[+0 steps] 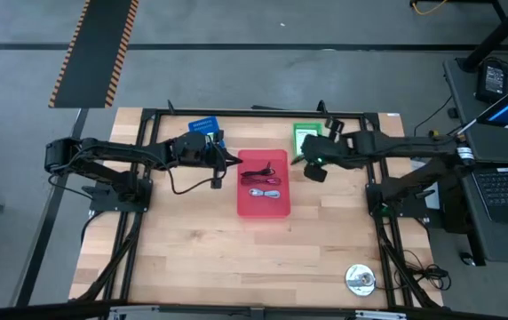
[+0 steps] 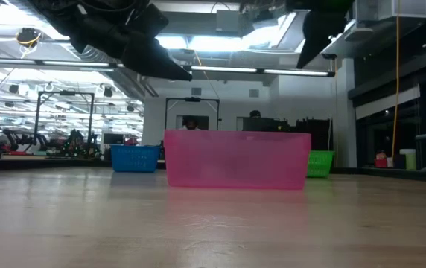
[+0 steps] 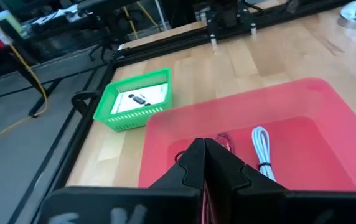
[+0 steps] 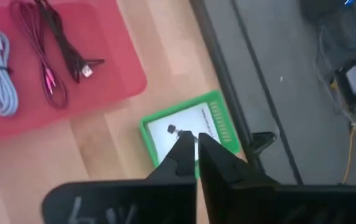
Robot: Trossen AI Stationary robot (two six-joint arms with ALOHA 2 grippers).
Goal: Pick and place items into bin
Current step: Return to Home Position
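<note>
- Directly beneath the tips of the right pincer (image 4: 192, 142) sits the green bin (image 4: 214, 98). The card (image 4: 193, 121) lies flat inside it, so we judge that item delivered.
- The right pincer's fingers are pressed almost together, with only a sliver between them. They grip nothing and hang clear above the bin, not in it.
- The left pincer (image 3: 201, 146) is pressed together as well and is empty. It hovers over one rim of the red bin (image 3: 246, 102).
- Ahead of and below its tips, the grey cable (image 3: 262, 146) lies on the bin floor. The reddish cable (image 4: 38, 56) and black cable (image 4: 66, 43) lie beside it, loosely coiled and apart from the walls.
- Just beside the left pincer's wrist stands the blue bin (image 1: 204, 124). We cannot make out what is in it.
- Well apart from both pincers, near the table's edge, the silver disc (image 1: 361, 279) lies alone on bare wood. We take it as a mount, not work left to do.
- Raised and closed, both pincers suit a return to rest, because neither can snag a bin wall or a cable.
</note>
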